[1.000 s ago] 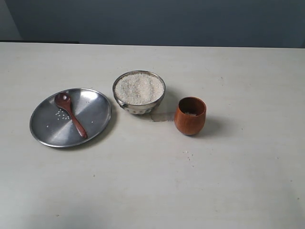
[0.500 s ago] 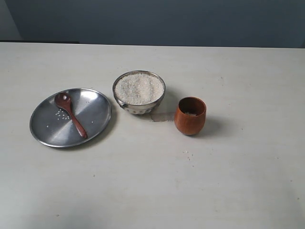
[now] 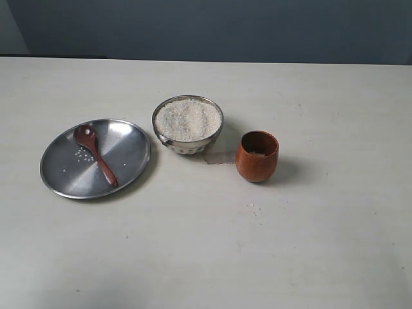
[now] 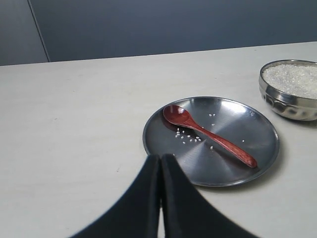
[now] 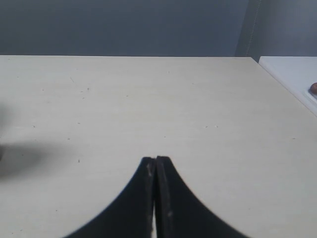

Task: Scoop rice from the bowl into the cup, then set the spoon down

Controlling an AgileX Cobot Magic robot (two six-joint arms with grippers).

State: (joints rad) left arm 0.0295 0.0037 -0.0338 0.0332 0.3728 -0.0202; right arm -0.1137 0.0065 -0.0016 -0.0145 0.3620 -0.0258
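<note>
Rice point(image 3: 188, 119) heaps to the rim of the steel bowl point(image 3: 187, 147), just above the middle of the exterior frame. Right of it and slightly lower, apart from it, we see the wooden cup point(image 3: 257, 161) standing upright. The wooden spoon point(image 3: 96, 156) lies at centre left on the flat steel plate point(image 3: 127, 138), head toward the top of the frame, a few loose grains point(image 3: 82, 154) beside it. We find the left gripper point(image 4: 161, 158) pinched together on nothing near the plate, and the right gripper point(image 5: 155, 159) likewise closed tight over the bare table point(image 5: 148, 99).
</note>
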